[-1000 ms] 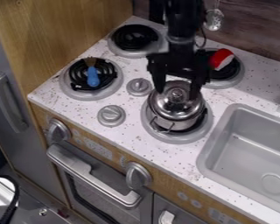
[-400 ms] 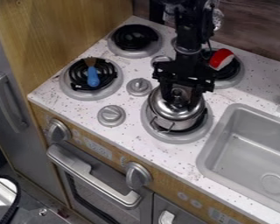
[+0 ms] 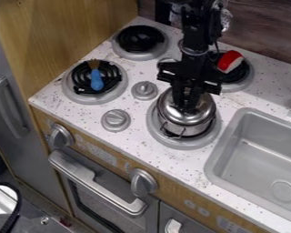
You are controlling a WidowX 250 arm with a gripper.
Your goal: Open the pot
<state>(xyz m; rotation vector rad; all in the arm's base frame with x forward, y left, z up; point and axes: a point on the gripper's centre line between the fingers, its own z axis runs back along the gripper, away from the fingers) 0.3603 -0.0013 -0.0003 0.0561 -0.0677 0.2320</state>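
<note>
The gripper (image 3: 186, 104) hangs over the metal pot, its two fingers close together and shut on the knob of the lid (image 3: 198, 113). The knob itself is hidden between them. The lid sits on the shiny pot (image 3: 190, 130), which stands on the front right burner (image 3: 174, 144), its wire handle towards the front.
A blue-handled brush (image 3: 96, 80) lies on the front left burner. On the back right burner is a red and white toy piece (image 3: 230, 61), right of the arm. A grey sink (image 3: 219, 156) is at the right; stove knobs (image 3: 116, 120) stand left of the pot.
The gripper has moved slightly right, and its fingers have closed from wide apart around the lid to close together at its knob. The pot has turned or shifted slightly, its front handle now further right.
</note>
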